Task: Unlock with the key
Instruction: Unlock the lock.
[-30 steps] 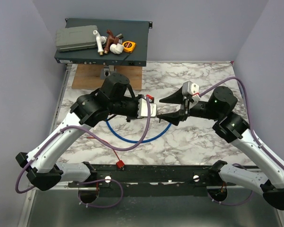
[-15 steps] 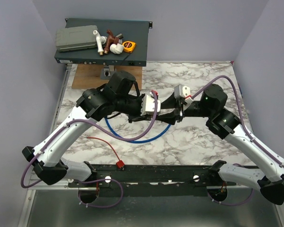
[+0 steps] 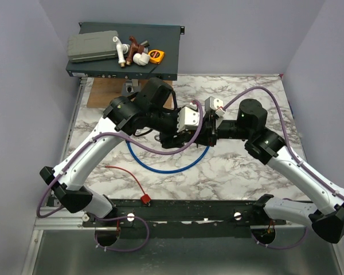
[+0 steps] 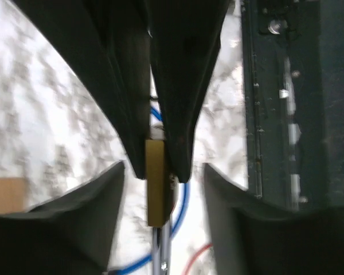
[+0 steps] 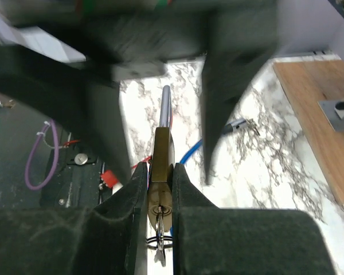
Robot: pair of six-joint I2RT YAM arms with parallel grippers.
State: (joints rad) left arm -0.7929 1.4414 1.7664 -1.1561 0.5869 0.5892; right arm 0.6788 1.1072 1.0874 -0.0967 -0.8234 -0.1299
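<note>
Key (image 3: 144,199): tiny, silver, on a ring, in the padlock's keyhole.

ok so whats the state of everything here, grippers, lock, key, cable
right gripper: shut on the brass padlock
left gripper: open, fingers either side of the padlock, not touching it
brass padlock: clamped, shackle toward the left gripper; locked or not, cannot tell
key: in the padlock's keyhole
blue cable lock: looped on the table, ends hidden under the arms
</note>
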